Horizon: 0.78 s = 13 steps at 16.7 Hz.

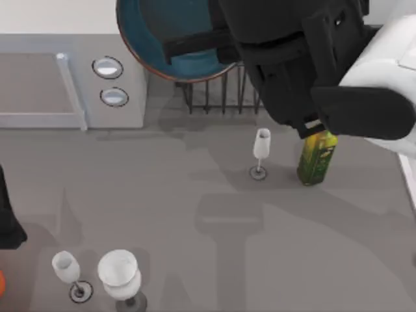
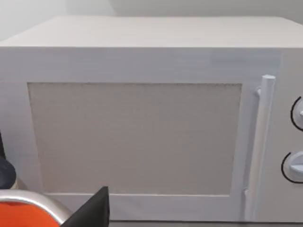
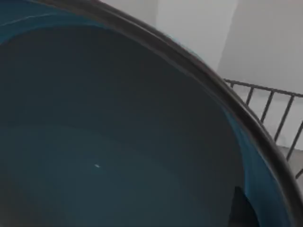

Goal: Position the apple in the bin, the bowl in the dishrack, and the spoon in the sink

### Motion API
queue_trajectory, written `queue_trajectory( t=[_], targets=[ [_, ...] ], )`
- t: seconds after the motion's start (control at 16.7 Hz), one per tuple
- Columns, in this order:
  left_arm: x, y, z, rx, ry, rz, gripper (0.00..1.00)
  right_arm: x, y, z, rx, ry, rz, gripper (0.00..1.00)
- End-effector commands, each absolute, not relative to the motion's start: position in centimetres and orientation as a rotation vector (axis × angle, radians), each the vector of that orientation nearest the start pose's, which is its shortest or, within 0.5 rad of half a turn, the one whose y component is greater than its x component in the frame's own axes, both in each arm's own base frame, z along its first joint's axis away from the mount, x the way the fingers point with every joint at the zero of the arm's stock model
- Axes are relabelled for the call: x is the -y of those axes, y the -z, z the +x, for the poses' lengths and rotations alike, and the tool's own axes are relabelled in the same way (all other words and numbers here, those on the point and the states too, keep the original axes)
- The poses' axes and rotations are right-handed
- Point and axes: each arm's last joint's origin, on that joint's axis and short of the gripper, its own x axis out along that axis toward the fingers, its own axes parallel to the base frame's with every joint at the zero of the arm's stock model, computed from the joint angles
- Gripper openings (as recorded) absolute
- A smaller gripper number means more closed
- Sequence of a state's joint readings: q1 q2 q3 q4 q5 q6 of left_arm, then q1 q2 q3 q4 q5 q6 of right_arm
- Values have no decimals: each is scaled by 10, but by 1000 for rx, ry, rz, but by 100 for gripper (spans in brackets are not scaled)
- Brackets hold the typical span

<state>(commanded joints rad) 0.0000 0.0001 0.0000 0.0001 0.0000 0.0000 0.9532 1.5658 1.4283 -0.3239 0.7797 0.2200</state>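
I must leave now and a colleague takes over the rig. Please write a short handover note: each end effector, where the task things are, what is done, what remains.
Right arm: reaches to the back of the table, over the dishrack; its end effector carries the bowl, raised above the rack's bars, not yet set down.
Left arm: parked at the table's left edge, facing the microwave.
Done: bowl lifted and brought to the rack.
Left: lower the bowl into the dishrack and release; then apple to bin, spoon to sink.
Mind the wine glass and green bottle standing in front of the rack.

right arm [image 1: 312,58] raised at rear, left arm [image 1: 8,218] parked
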Motion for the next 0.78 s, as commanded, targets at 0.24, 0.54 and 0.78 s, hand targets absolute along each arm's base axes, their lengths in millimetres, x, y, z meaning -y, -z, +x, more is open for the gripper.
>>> queue_trajectory(
  t=[0.24, 0.54, 0.78],
  targets=[
    [1, -160, 106, 0, 0, 0, 100, -272, -401, 194, -61, -31, -43, 0],
    [1, -160, 106, 0, 0, 0, 100, -264, -419, 182, 0, 10, 0, 0],
    [1, -160, 106, 0, 0, 0, 100, -267, -414, 189, -3, 12, -4, 0]
  ],
)
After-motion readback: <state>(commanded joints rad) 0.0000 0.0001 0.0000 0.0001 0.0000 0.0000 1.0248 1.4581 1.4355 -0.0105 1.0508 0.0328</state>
